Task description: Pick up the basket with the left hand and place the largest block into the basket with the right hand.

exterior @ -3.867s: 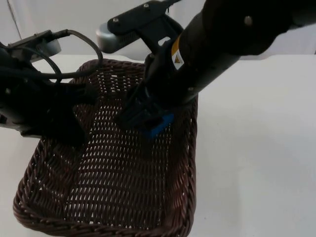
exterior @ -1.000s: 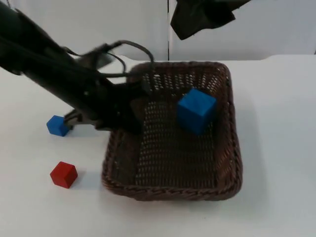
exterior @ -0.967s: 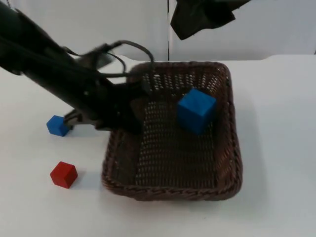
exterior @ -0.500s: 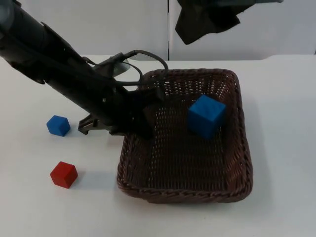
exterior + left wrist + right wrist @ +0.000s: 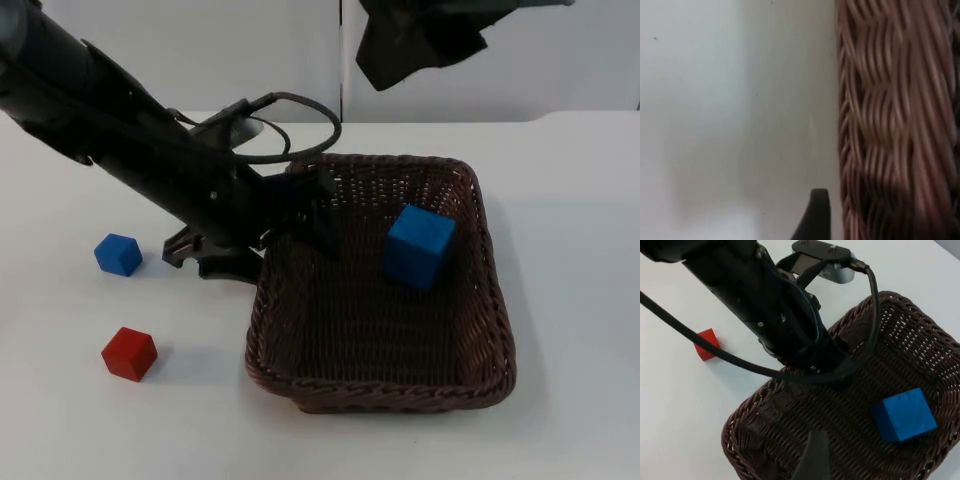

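Nearest you on the white table (image 5: 580,300) sits the brown wicker basket (image 5: 380,390), and you should treat it as light but springy — a stiff woven shell that can flex and tip when held from one side only, so a hold on the thick braided rim is the sensible one, not the thin open weave of the floor. Off to its left lie a small red cube (image 5: 129,353) and, a little farther back, a small blue cube (image 5: 118,254), both well apart from the basket. Inside it, toward the far right wall, rests the largest block (image 5: 420,245) — a plain blue cube with crisp edges and flat matte faces, probably light and rigid, easy to pinch across two opposite faces. It looks already delivered. The left gripper (image 5: 305,205) reaches over the basket's far left rim; it is opening to let go of the wicker, and in the wrist view the weave (image 5: 890,125) runs right beside the fingertip. Farthest back, the right gripper (image 5: 420,45) hangs high above the basket's far edge; its fingers are parted.
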